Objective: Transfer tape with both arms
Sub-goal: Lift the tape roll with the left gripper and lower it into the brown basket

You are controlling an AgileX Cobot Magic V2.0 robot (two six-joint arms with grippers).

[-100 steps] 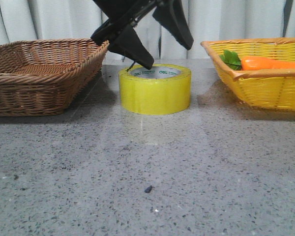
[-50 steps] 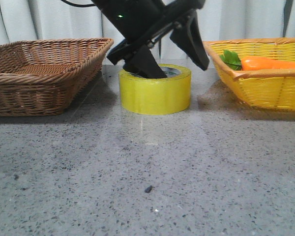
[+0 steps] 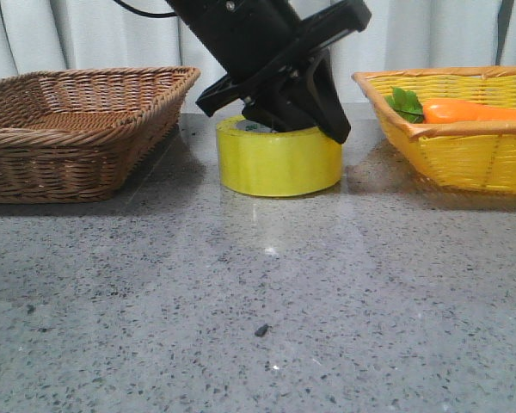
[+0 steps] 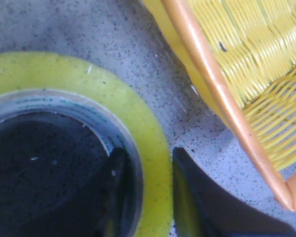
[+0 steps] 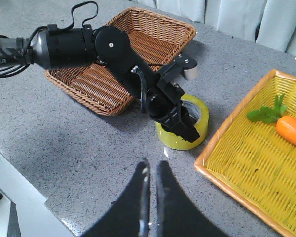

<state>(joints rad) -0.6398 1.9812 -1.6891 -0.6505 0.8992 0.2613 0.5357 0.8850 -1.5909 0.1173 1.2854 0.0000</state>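
Note:
The yellow tape [image 3: 279, 163] lies flat on the grey table between two baskets. My left gripper [image 3: 305, 127] comes down on it from above. One finger is inside the white core and the other is outside the right wall. In the left wrist view the left gripper [image 4: 149, 158] is shut on the tape's wall [image 4: 155, 143]. The right wrist view shows the tape [image 5: 177, 140] with the left gripper [image 5: 180, 118] on it. My right gripper [image 5: 152, 165] is shut and empty, high above the table, well back from the tape.
A brown wicker basket [image 3: 77, 129] stands left of the tape. A yellow basket [image 3: 464, 155] with an orange carrot [image 3: 473, 110] stands close on the right. A small dark speck [image 3: 259, 330] lies on the table in front.
My left gripper has come down over the tape's right wall and closed on it. The tape has shifted slightly to the right.

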